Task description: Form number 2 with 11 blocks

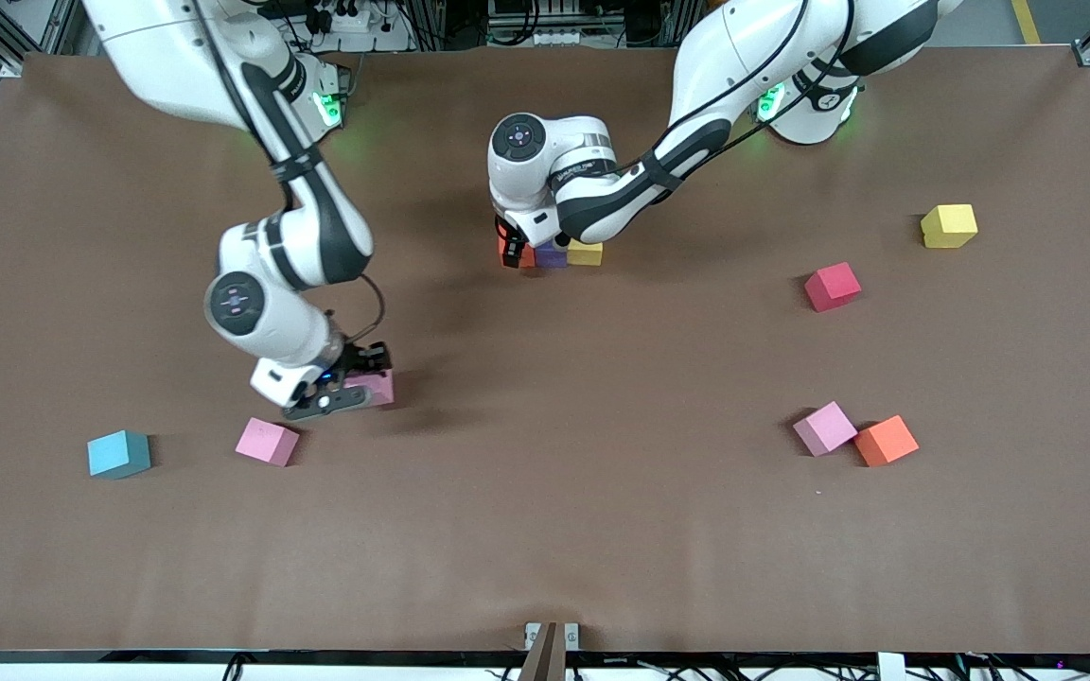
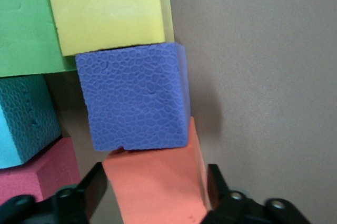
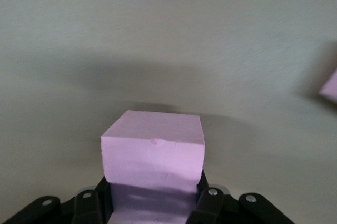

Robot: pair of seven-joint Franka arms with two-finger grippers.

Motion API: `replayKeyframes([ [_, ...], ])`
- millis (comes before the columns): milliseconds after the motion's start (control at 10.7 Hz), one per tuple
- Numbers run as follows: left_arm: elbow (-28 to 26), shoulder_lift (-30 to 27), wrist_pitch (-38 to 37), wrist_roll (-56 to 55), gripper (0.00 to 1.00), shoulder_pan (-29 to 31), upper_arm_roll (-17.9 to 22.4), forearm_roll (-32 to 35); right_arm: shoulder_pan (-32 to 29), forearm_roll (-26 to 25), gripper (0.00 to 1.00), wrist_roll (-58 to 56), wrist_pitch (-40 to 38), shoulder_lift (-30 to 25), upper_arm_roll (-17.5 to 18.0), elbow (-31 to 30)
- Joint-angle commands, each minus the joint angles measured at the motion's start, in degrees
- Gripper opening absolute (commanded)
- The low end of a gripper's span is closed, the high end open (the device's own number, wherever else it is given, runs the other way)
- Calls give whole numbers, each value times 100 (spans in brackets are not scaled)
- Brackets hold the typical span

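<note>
Apparently right claw [image 3: 152, 203] grips pink cube [image 3: 152, 153].

Brown table [image 1: 545, 530], cables and metal framing along its edges.

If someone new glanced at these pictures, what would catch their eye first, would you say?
Probably the left gripper, open around an orange block at the end of a small cluster of coloured blocks mid-table. Next, the right gripper, shut on a pink block toward the right arm's end.
</note>
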Motion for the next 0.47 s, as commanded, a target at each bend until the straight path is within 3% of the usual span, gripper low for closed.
replayKeyframes([
  [0,21,-43,60,-673,100,-89,31,248,216,-25,26,547,-50,-117,-26,-102],
  [374,21,-333,16,-585,100,-72,-40,257,700,-25,25,1524,-33,-275,-26,-234],
])
